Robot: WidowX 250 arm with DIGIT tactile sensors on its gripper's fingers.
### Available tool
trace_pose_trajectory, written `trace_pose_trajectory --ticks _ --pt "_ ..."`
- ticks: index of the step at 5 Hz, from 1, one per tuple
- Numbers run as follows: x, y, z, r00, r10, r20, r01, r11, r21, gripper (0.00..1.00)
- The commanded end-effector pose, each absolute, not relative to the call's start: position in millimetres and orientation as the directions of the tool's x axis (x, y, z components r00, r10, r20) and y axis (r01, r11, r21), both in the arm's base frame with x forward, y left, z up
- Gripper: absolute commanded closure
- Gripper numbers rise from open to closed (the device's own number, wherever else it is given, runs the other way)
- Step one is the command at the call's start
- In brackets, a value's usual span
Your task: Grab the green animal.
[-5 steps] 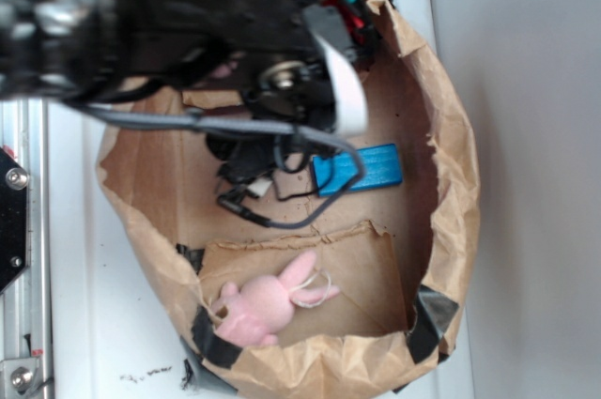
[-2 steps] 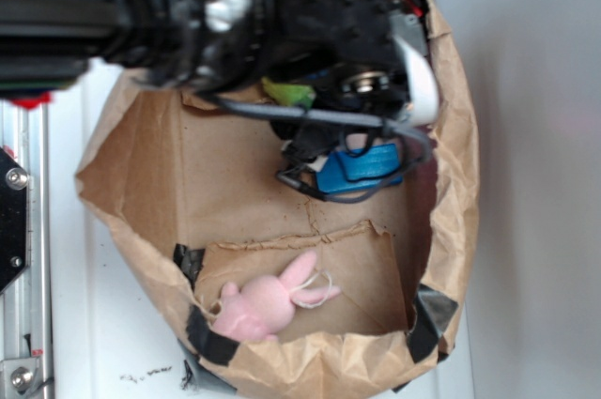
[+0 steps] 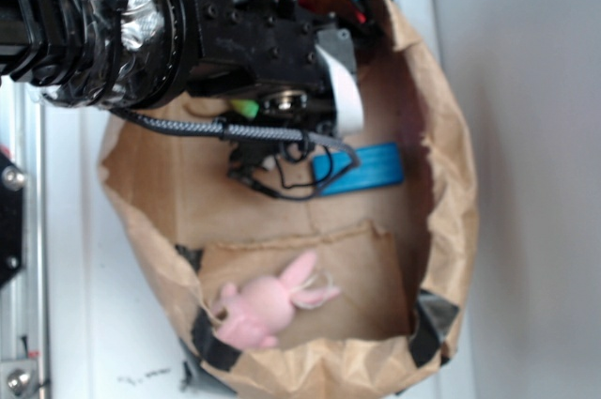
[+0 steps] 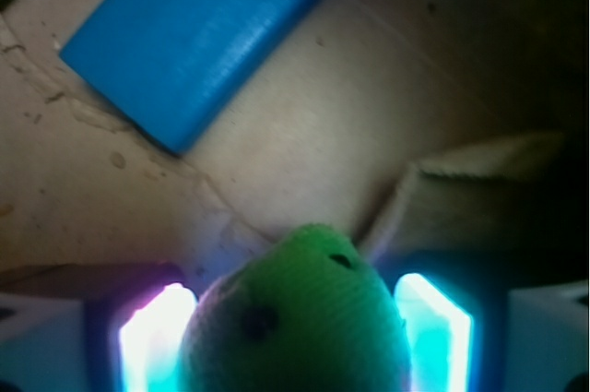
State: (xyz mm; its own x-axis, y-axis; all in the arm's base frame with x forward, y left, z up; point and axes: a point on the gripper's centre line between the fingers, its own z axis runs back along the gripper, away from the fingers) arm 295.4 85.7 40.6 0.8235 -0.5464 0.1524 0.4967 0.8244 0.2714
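We have the green animal (image 4: 300,318) between our jaws, which look clenched on it above the paper bag's (image 3: 451,230) floor. Next, we judge, comes a steady lift clear of the blue block (image 4: 198,28).

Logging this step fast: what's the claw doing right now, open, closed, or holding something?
Claw: closed on the green animal, which sits between its two fingers in the wrist view, above the paper bag floor.

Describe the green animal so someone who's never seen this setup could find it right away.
Look inside the brown paper bag, under the black robot arm near the blue block. The green animal sits between the gripper fingers; from outside only a lime sliver shows. It is fuzzy bright green with dark spots, unlike the pink bunny.
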Motion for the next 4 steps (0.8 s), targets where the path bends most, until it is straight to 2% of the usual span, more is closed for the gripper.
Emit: trace_pose_trajectory --ticks 1,2,3,4 --pt "299.6 86.0 62.7 0.799 -0.57 0.19 0.501 0.807 0.313 1.0" --pt "299.4 87.1 64.8 0.799 -0.568 0.199 0.499 0.81 0.307 1.0" --pt "308.3 97.0 82.1 0.83 -0.498 0.251 0.45 0.864 0.226 1.0" --pt "307.9 81.6 130.2 0.855 -0.394 0.338 0.376 0.919 0.119 1.0"
